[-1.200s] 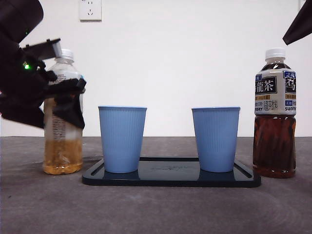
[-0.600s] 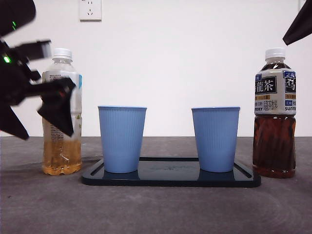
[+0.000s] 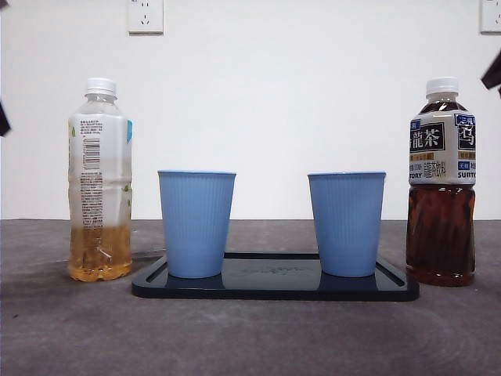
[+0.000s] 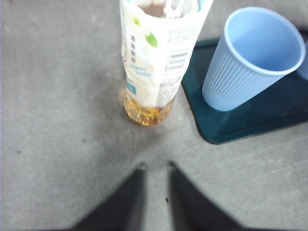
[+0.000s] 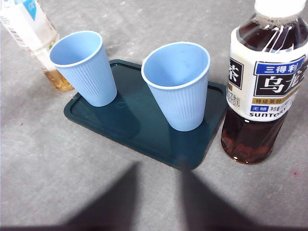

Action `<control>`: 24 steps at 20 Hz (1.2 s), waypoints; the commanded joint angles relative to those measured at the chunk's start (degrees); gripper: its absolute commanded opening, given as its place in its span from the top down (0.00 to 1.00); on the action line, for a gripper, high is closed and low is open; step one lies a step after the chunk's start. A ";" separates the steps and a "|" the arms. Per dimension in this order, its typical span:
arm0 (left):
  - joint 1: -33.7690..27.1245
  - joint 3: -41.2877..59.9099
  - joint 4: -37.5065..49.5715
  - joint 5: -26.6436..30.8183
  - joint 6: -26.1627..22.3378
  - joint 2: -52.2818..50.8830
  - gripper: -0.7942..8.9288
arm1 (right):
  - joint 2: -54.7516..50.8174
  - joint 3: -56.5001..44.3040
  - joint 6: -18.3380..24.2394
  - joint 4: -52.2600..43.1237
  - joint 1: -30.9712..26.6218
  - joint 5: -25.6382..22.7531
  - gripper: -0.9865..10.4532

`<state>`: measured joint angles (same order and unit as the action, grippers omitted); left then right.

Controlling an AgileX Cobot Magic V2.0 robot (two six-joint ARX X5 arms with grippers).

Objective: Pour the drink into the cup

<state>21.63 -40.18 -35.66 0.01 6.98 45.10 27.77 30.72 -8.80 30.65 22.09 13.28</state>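
A clear bottle [image 3: 99,180] with a white cap holds a low amber drink and stands alone, left of the tray; it shows again as the bottle [image 4: 156,62]. Two blue cups [image 3: 196,223] [image 3: 346,223] stand upright on the dark tray [image 3: 274,286]. My left gripper [image 4: 155,167] is pulled back from the bottle, shut, with only a thin strip of table between its jaws. My right gripper [image 5: 160,164] hangs mostly closed and holds nothing, short of the tray [image 5: 120,122] and the two cups [image 5: 84,65] [image 5: 178,82]. In the front view the arms show only as black tips at the side edges.
A capped bottle of dark tea [image 3: 441,180] with a Suntory label stands right of the tray; the right wrist view shows this tea bottle [image 5: 264,91] too. The grey table ends at a white wall with a socket [image 3: 145,16].
The left gripper let go of the amber bottle and drew away to the left, out of the front view. The bottle stays upright where it stood.
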 commanded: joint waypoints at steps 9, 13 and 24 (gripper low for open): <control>0.24 -0.44 0.94 -0.07 0.17 -3.93 0.91 | 0.17 0.90 -1.01 -1.03 0.28 0.00 0.91; 0.24 -0.44 0.94 -0.07 0.17 -3.93 0.91 | 0.17 0.87 -1.01 -1.03 0.28 0.00 0.91; -15.45 15.72 32.65 0.24 -7.98 -22.25 0.91 | 0.17 0.87 -1.01 -1.03 0.28 0.00 0.91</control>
<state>6.13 -25.12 -4.58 0.16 0.54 22.83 27.77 30.72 -9.28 30.46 22.09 13.32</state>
